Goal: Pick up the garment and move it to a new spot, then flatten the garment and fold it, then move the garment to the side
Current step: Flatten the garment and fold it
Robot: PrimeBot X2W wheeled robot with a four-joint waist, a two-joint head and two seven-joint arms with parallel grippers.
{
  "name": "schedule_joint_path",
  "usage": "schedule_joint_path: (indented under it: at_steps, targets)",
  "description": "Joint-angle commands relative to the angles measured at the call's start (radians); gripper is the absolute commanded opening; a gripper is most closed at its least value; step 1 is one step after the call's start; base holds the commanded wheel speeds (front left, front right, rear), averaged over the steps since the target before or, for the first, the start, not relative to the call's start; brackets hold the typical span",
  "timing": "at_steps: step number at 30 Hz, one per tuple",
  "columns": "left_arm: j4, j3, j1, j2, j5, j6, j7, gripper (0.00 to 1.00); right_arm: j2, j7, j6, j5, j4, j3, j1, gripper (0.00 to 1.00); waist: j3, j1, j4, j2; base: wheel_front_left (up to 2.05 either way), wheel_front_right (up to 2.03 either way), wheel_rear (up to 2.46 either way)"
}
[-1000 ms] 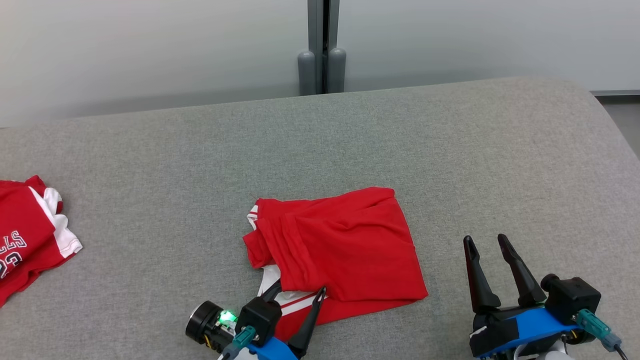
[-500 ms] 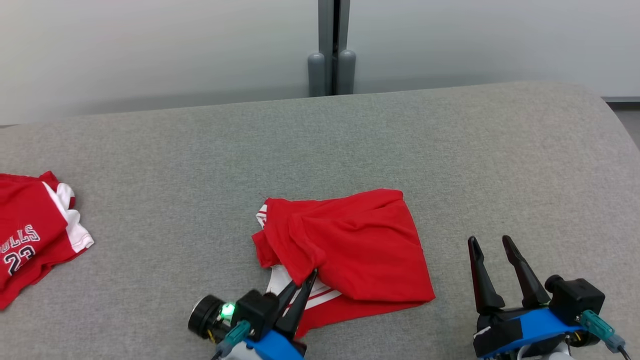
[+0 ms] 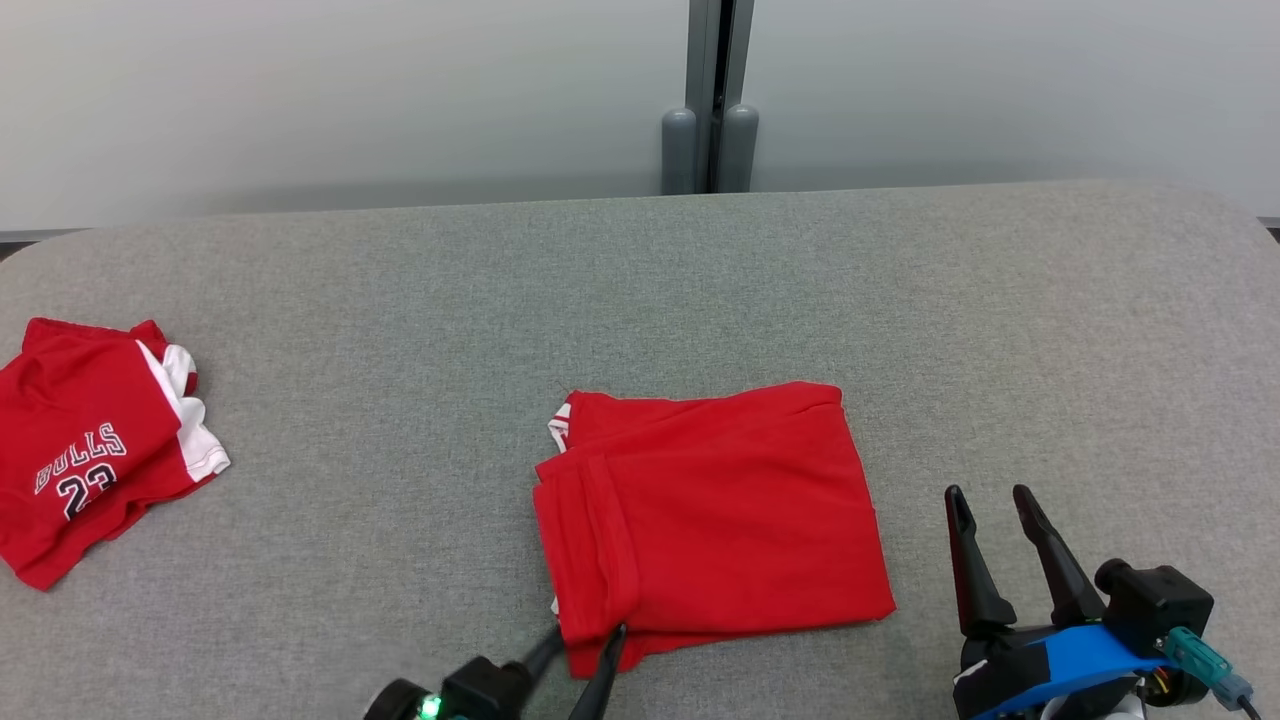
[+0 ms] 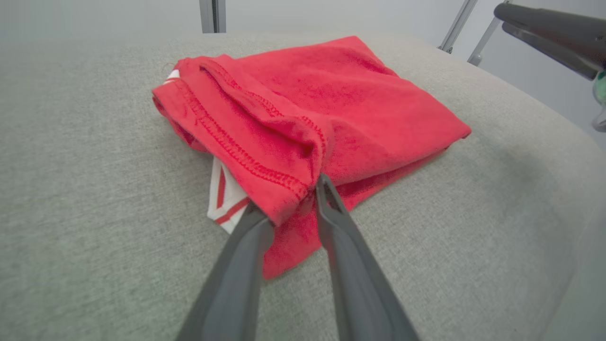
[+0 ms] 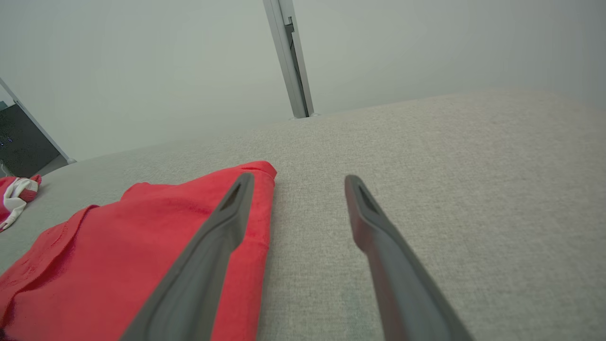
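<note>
The red garment [image 3: 715, 510] lies folded into a flat rectangle in the middle of the grey padded surface [image 3: 400, 330]. A white striped edge peeks out at its left side. My left gripper [image 3: 580, 645] is at the garment's near left corner. In the left wrist view the fingers of the left gripper [image 4: 291, 199] stand parted, with the hem of the garment [image 4: 331, 94] bunched between them. My right gripper [image 3: 987, 495] hangs open to the right of the garment, nothing between its fingers. In the right wrist view the right gripper [image 5: 298, 180] points past the garment's [image 5: 118, 246] right edge.
A second red and white jersey [image 3: 90, 450] with lettering lies crumpled at the far left. A grey post [image 3: 710, 100] stands against the pale wall behind the surface. The surface rounds off at its right end [image 3: 1230, 230].
The camera has shifted. My left gripper shut on the garment's near left corner, drew the top layer toward the front so it lies flat, then its fingers parted. The right gripper stayed open.
</note>
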Motion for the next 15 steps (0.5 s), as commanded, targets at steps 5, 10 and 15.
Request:
schedule_joint_path:
  at_steps: [5, 10, 15]
  targets:
    - [-0.106, 0.09, 0.013, 0.012, 0.029, 0.001, -0.005, 1.0, -0.002, -0.003, 0.0, -0.007, 0.007, -0.008, 0.002, 1.0, 0.003, 0.0, -0.002, -0.0001, 0.0, 0.0, 0.0]
    - [-0.227, 0.213, 0.004, 0.024, 0.061, 0.007, -0.005, 1.0, -0.002, -0.003, 0.0, -0.005, 0.005, -0.013, 0.002, 1.0, 0.011, 0.0, -0.007, -0.0001, 0.0, 0.0, 0.0]
    - [-0.234, 0.307, -0.061, 0.038, 0.082, 0.005, -0.005, 1.0, -0.002, -0.003, 0.0, -0.004, 0.009, -0.008, -0.009, 1.0, 0.025, 0.0, -0.019, -0.0001, 0.0, 0.0, 0.0]
